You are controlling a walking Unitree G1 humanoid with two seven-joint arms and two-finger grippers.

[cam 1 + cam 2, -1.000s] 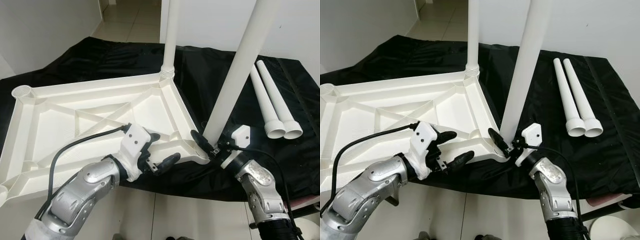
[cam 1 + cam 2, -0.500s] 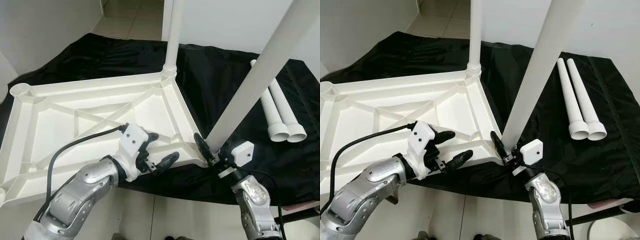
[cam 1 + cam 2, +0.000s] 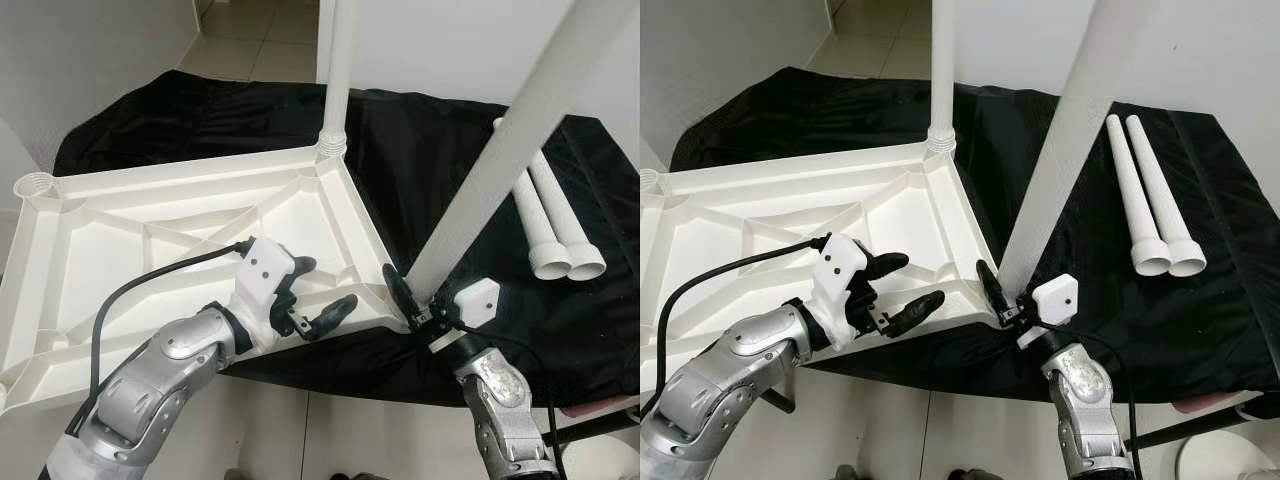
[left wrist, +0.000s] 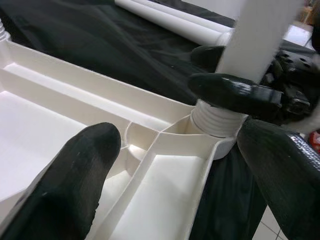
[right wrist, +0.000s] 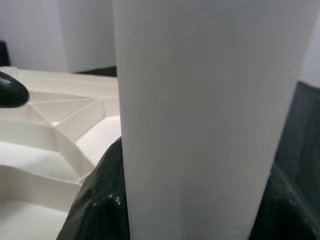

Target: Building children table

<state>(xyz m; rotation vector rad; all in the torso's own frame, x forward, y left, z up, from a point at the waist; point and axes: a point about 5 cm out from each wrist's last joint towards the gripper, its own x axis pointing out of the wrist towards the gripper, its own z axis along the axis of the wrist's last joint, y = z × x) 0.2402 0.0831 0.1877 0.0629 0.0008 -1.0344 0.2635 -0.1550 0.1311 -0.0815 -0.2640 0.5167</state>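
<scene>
An upturned white plastic table top (image 3: 150, 230) lies on a black cloth. One white leg (image 3: 335, 70) stands upright in its far corner socket. My right gripper (image 3: 418, 300) is shut on the base of a second white leg (image 3: 500, 150), which leans to the right. That leg's threaded end (image 4: 215, 120) sits at the near right corner socket. In the right wrist view the leg (image 5: 200, 115) stands between both black fingers (image 5: 100, 200). My left gripper (image 3: 325, 290) is open and straddles the table top's near rim, just left of that corner.
Two spare white legs (image 3: 545, 215) lie side by side on the black cloth (image 3: 420, 140) at the right. Tiled floor (image 3: 350, 430) shows below the cloth's front edge. White walls stand behind and to the left.
The held leg has tipped further to the right at its top, and my right wrist has turned. The left gripper has hardly moved.
</scene>
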